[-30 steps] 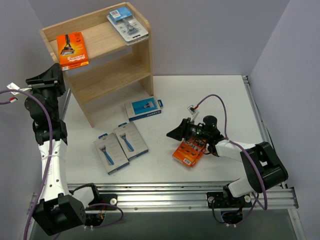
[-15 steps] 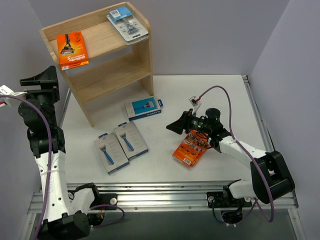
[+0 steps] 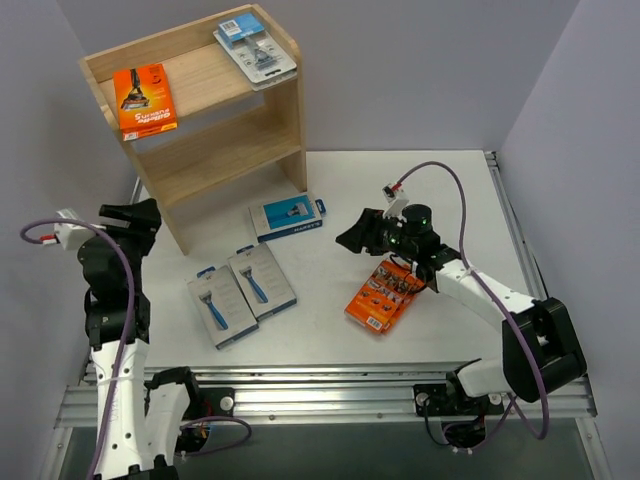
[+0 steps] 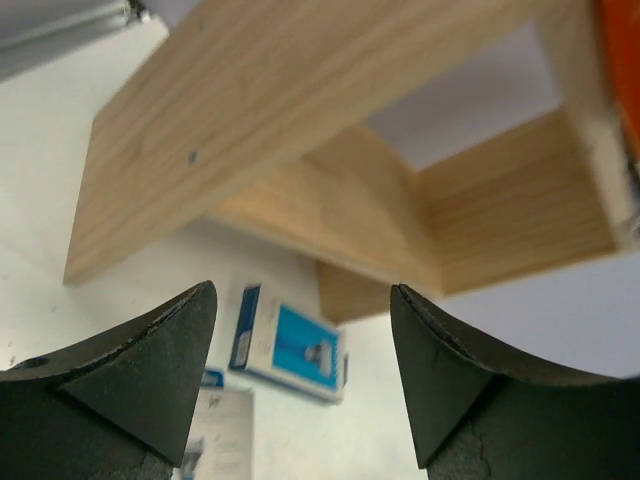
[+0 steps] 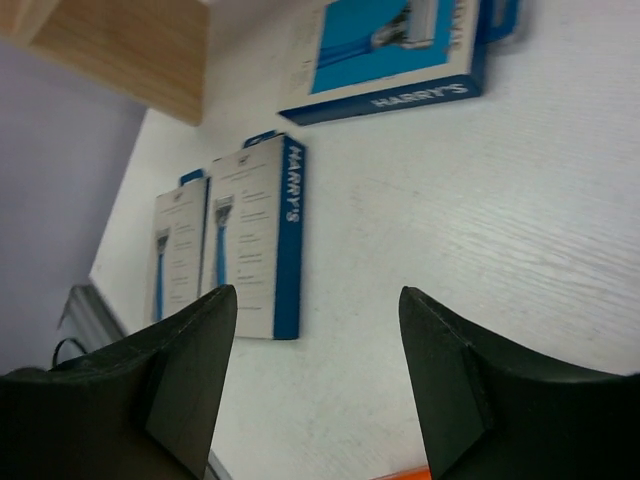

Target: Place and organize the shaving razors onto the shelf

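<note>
Just right of the centre of the overhead frame, the right gripper [image 3: 352,238] hangs well above the table [image 3: 450,190]. Its fingers are spread with nothing between them. An orange razor box [image 3: 383,297] lies just beside its wrist, apart from the fingers. At mid-left, the left gripper [image 3: 130,215] is likewise spread and empty, raised close to the shelf's side panel.

Left of centre, a pair of grey-and-blue boxes [image 3: 241,294] lies side by side, touching. A blue-faced box [image 3: 288,217] sits just beyond them, near the shelf's foot. That makes four packs on the table, not yet shelved.

Farther back, at upper left, the shelf [image 3: 205,70] carries a second orange box [image 3: 145,100] on the left of its top. The clear blister pack [image 3: 257,47] is at the right corner, slightly over the rim.

The boxes lie flat, so fingertips may skid or shove one rather than grip it. Lifting one of the touching pair could drag its neighbour. The left arm, this near the panel, could knock the shelf and shake the overhanging blister pack loose.
</note>
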